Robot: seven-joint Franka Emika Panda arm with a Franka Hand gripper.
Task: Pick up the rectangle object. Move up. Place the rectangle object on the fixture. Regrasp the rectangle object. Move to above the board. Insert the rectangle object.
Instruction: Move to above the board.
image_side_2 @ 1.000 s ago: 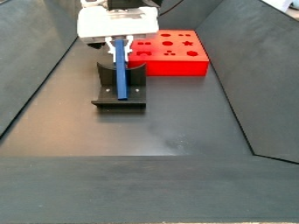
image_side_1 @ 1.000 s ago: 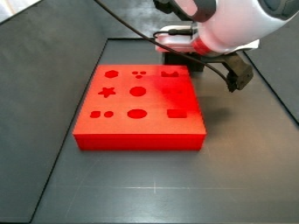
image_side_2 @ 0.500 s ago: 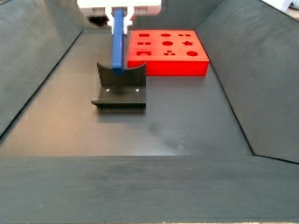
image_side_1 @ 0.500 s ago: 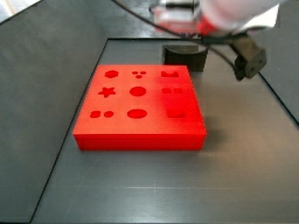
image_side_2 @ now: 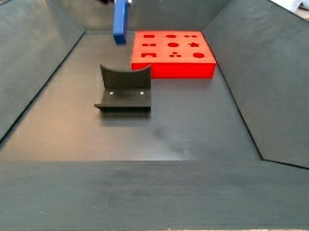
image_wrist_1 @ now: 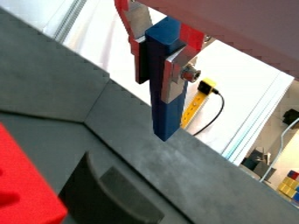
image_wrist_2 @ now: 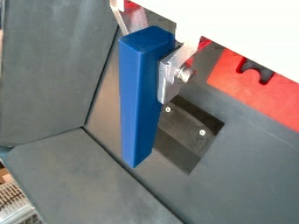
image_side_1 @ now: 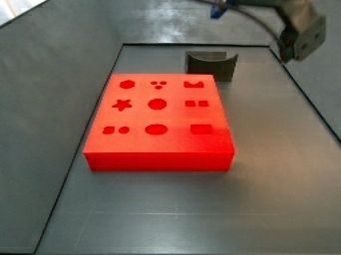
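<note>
My gripper is shut on the rectangle object, a blue bar that hangs upright from the jaws. It also shows in a wrist view, with one silver finger pressed on its side. In a side view only the bar's lower end shows at the top edge, high above the fixture. The fixture's notch is empty in both side views. The red board lies flat beside the fixture and also shows in the other views.
Dark sloped walls enclose the grey floor. A dark part of the arm shows at the top right edge of a side view. Outside the enclosure a yellow item and cables show.
The gripper has risen straight up with the blue bar, lifting it out of the fixture's notch. The gripper body has left both side views at the top.
</note>
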